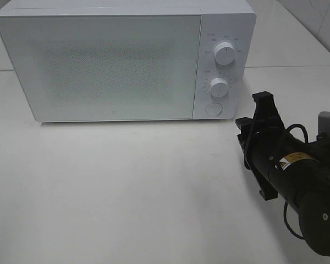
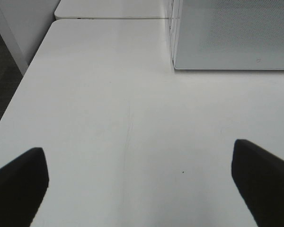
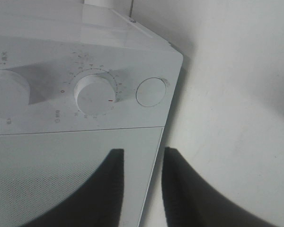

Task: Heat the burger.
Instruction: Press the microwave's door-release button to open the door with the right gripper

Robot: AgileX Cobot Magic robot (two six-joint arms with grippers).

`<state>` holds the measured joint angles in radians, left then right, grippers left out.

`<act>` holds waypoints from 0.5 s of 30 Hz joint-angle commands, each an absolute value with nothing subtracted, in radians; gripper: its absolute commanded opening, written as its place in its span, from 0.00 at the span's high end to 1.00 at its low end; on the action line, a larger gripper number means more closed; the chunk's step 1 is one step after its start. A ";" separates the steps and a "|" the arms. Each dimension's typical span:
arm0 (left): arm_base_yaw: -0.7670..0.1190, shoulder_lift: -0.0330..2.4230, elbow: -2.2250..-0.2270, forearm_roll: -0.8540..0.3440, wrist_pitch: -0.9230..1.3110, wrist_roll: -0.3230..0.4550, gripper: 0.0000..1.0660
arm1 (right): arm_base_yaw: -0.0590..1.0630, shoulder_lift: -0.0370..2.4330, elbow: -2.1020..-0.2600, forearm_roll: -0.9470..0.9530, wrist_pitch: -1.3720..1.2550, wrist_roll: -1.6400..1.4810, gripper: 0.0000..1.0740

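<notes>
white boxy microwave (image 1: pixel 99 60) sits shut on the pale worktop (image 1: pixel 126 192). right fingers (image 3: pixel 109 189), narrow and empty, face its round white button (image 3: pixel 151 91), probably to open it; left fingers (image 2: pixel 19 184) wide, idle.

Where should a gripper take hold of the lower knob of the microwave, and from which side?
Grip the lower knob by its round rim, coming straight from the front: it is a short cylinder standing out of the front panel of the microwave.
</notes>
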<state>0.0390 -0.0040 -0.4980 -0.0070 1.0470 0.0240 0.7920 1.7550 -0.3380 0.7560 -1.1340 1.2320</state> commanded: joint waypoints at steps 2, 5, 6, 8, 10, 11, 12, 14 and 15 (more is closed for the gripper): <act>0.040 -0.025 -0.500 -0.008 1.038 0.018 0.03 | 0.796 1.757 -0.343 0.763 -1.112 1.280 0.92; 0.040 -0.025 -0.500 -0.008 1.038 0.018 0.03 | 0.796 1.757 -0.343 0.773 -1.111 1.290 1.00; 0.040 -0.025 -0.500 -0.008 1.038 0.018 0.03 | 0.796 1.757 -0.343 0.773 -1.111 1.290 1.00; 0.040 -0.025 -0.500 -0.008 1.038 0.018 0.03 | 0.796 1.757 -0.351 0.773 -1.091 1.299 1.00; 0.040 -0.025 -0.500 -0.008 1.038 0.018 0.03 | 0.796 1.757 -0.355 0.773 -1.075 1.297 1.00; 0.040 -0.025 -0.500 -0.008 1.038 0.018 0.03 | 0.796 1.757 -0.355 0.773 -1.075 1.297 1.00; 0.040 -0.025 -0.500 -0.008 1.038 0.018 0.03 | 0.793 1.767 -0.371 0.773 -1.043 1.296 1.00; 0.040 -0.025 -0.500 -0.008 1.038 0.018 0.03 | 0.793 1.788 -0.390 0.773 -1.039 1.300 1.00; 0.040 -0.025 -0.500 -0.008 1.038 0.018 0.03 | 0.793 1.799 -0.398 0.773 -1.041 1.307 1.00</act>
